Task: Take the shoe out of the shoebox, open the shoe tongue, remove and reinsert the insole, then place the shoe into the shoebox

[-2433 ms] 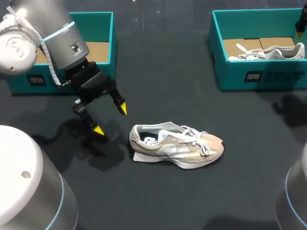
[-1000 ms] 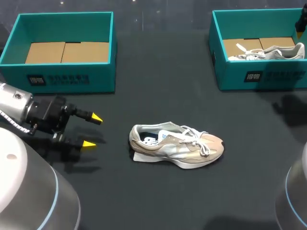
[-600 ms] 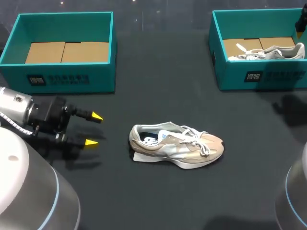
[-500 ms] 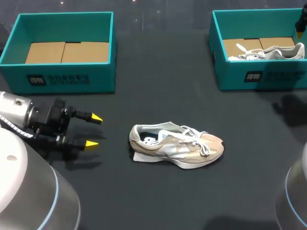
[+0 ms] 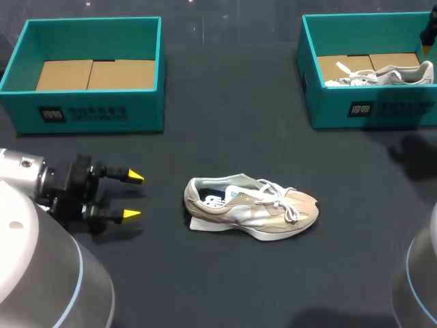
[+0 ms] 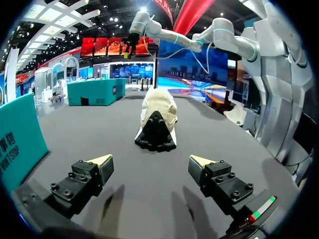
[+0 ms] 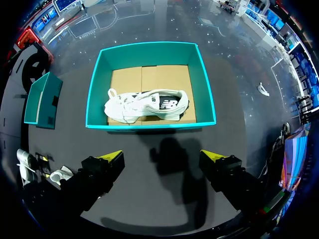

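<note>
1. The left hand (image 5: 133,196) hovers low over the dark worktop (image 5: 232,123) at its left side. It lies level and points toward the middle. Its two yellow-tipped fingers stand wide apart with nothing between them.
2. Behind that hand, at the worktop's far left, sits the left shoebox (image 5: 89,113), teal and open-topped. Brown cardboard lining shows on its floor. In the left wrist view one teal wall of it stands just beside the hand.
3. The beige sneaker (image 5: 252,208) rests on its sole on the worktop near the middle, outside both boxes. Its heel is turned toward the left hand and its toe points right.
4. Its white laces (image 5: 280,195) lie loose over the top, and a dark insole (image 5: 229,197) shows in the opening. From the left wrist it appears straight ahead of the open fingers, heel first and well apart from them.
5. The right shoebox (image 5: 369,106), also teal, stands at the far right. A white sneaker (image 7: 149,104) rests on its sole on the cardboard floor inside.
6. The right hand (image 7: 162,155) hangs high above the worktop, just in front of that box. It looks down on it with fingers spread apart and gripping nothing.
</note>
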### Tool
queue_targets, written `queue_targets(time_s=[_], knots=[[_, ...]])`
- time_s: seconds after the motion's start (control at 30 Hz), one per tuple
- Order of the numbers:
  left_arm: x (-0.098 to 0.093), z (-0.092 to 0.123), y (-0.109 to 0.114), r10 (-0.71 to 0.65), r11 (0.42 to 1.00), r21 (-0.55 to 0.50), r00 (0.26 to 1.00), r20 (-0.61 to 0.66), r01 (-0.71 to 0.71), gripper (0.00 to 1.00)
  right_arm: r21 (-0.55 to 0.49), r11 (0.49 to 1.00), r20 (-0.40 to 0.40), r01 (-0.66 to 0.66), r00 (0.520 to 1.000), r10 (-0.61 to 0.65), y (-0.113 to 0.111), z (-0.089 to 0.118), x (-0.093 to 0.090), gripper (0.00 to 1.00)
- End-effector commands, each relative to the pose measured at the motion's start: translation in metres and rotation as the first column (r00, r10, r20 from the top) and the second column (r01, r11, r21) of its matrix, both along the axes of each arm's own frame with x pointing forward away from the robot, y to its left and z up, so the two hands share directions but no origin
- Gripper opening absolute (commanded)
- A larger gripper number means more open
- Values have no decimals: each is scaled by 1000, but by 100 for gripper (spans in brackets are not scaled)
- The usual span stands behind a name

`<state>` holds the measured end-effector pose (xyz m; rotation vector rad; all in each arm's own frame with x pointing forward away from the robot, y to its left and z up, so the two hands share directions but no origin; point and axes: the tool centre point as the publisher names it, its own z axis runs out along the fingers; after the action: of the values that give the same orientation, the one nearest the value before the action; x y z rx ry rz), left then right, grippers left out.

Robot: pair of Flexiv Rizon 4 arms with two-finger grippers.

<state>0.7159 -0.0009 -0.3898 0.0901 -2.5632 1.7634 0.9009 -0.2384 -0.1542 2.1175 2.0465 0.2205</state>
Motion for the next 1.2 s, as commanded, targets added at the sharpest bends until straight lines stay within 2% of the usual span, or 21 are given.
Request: queue_targets(time_s=[0.03,0.47,1.2], knots=[[-3,-3,-1,4,1000,-5,1000,2,-4,100,-1,1000,0,1,1000,-1,0,0,0,100],[-9,-5,-12,-18,1000,-21,1000,14,19,100,-1,1000,0,1,1000,-1,0,0,0,100],[-1,-12,-60,-57,998,-31,998,-1,57,100,-1,1000,0,1,1000,-1,0,0,0,100]])
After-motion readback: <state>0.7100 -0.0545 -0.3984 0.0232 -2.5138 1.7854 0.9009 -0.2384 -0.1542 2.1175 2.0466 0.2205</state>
